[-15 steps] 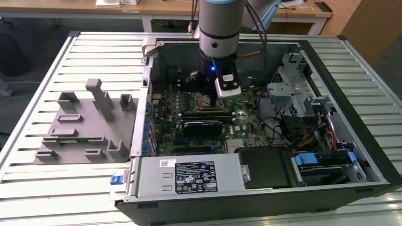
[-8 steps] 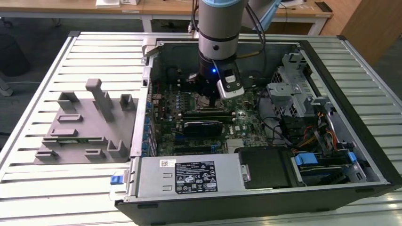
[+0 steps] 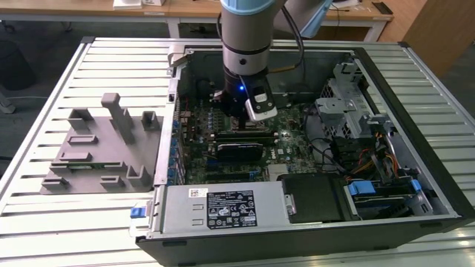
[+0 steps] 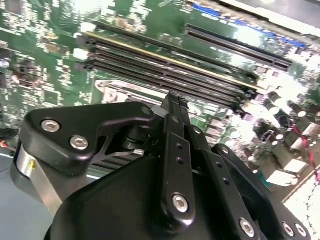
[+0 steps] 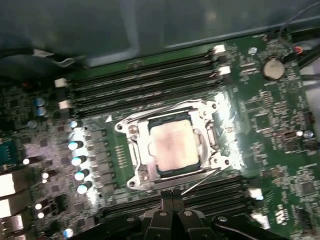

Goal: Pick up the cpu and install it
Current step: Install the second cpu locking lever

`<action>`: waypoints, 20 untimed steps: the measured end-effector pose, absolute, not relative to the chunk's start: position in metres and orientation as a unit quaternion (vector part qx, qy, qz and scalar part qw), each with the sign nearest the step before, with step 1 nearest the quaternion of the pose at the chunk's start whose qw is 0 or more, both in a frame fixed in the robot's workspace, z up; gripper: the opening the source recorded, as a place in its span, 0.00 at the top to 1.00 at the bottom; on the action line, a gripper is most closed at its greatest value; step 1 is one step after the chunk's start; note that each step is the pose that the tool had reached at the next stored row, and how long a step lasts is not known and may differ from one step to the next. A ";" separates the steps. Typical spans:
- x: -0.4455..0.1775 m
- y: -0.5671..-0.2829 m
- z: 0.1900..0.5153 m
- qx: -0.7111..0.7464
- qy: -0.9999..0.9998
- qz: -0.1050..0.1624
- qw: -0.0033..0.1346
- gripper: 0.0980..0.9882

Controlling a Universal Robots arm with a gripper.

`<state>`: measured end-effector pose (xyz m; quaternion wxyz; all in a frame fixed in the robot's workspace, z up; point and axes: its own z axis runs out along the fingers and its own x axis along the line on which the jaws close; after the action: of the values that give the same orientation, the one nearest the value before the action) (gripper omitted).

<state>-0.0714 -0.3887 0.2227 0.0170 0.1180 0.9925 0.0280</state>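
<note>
The cpu (image 5: pixel 172 145) is a silvery square lying flat in the motherboard socket (image 5: pixel 134 150), inside the socket's metal frame. A thin metal lever (image 5: pixel 200 181) lies at an angle by the frame's edge. My gripper (image 5: pixel 172 196) hangs just above the board beside the socket, next to a bank of memory slots, and nothing shows between its fingers. In the second wrist view the gripper (image 4: pixel 175 102) has both thin fingers pressed together, shut, over the memory slots (image 4: pixel 170 67). The exterior view has the arm reaching down into the open computer case (image 3: pixel 415 67), its gripper (image 3: pixel 236 114) low over the green board.
A grey power-supply box (image 3: pixel 222 208) with a white label sits at the case's front edge, beside a black block (image 3: pixel 315 197). A drive cage (image 3: pixel 349 105) and loose cables (image 3: pixel 364 161) fill the exterior view's right. A grey fixture (image 3: pixel 97 147) stands on the slatted table (image 3: pixel 44 222).
</note>
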 end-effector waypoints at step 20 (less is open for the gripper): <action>-0.087 -0.407 0.207 0.117 0.991 0.070 0.012 0.99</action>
<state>-0.0872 -0.4072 0.2069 0.0120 0.1174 0.9905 0.0700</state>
